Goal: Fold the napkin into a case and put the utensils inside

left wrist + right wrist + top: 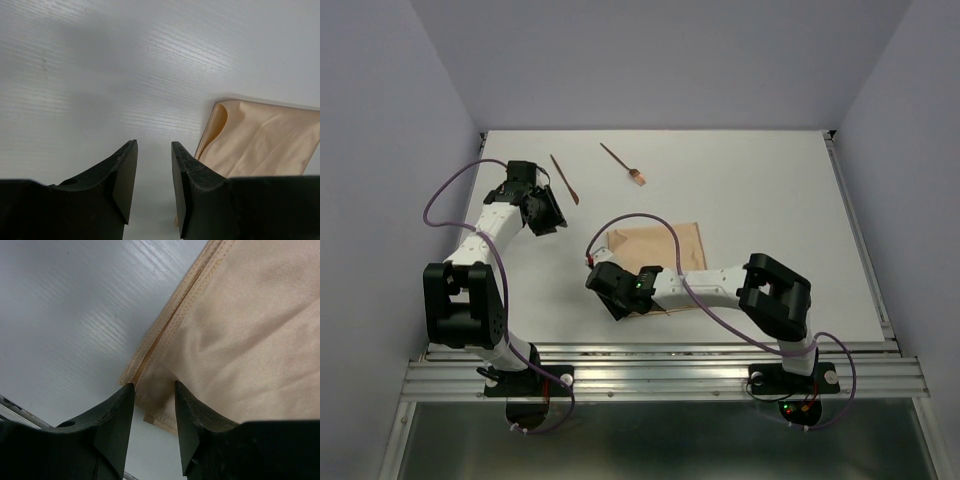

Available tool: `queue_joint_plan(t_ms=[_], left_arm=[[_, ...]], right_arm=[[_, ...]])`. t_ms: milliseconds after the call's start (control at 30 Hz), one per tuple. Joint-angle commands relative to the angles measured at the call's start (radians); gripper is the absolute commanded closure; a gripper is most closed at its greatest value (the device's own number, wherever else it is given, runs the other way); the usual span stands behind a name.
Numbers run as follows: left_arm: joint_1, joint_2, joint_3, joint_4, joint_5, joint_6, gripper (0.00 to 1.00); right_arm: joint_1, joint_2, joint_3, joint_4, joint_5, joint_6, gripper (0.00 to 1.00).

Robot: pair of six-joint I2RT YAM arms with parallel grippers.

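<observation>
The tan napkin (660,248) lies folded into a layered oblong at mid-table. My right gripper (604,290) hovers over its near left corner, and in the right wrist view the jaws (154,385) stand open with the stitched corner of the napkin (235,335) lying flat below the gap. Two utensils rest at the back: a plain reddish-brown stick (564,178) and a fork (622,162) with a paler head. My left gripper (552,218) is just near of the plain stick and is open over bare table (153,145). The napkin (265,142) lies to its right.
The white table (770,190) is walled at the back and both sides. A metal rail (660,365) runs along the near edge by the arm bases. The right arm's purple cable (650,217) arcs over the napkin.
</observation>
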Motion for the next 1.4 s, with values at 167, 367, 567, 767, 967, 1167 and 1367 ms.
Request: queue_joint_plan(t_ms=[167, 367, 567, 767, 967, 1167, 1367], left_arm=[[0.003, -0.029, -0.018, 0.012, 0.001, 0.019, 0.56], [0.003, -0.034, -0.021, 0.013, 0.001, 0.016, 0.56], [0.003, -0.034, -0.021, 0.012, 0.001, 0.016, 0.56], [0.003, -0.035, -0.021, 0.012, 0.003, 0.015, 0.56], [0.003, -0.037, -0.024, 0.012, 0.003, 0.016, 0.56], [0.003, -0.032, -0.024, 0.013, 0.004, 0.016, 0.56], [0.003, -0.025, -0.021, 0.015, 0.006, 0.019, 0.56]], right_arm=[[0.012, 0.035, 0.039, -0.005, 0.033, 0.022, 0.66], [0.012, 0.018, 0.039, -0.005, 0.054, 0.030, 0.87], [0.012, -0.016, 0.036, -0.009, 0.071, 0.037, 0.80], [0.012, -0.030, 0.034, -0.015, 0.088, 0.046, 0.69], [0.012, -0.045, 0.033, -0.012, 0.091, 0.059, 0.76], [0.012, -0.053, 0.034, -0.012, 0.089, 0.062, 0.74], [0.012, -0.044, 0.034, -0.012, 0.088, 0.059, 0.88]])
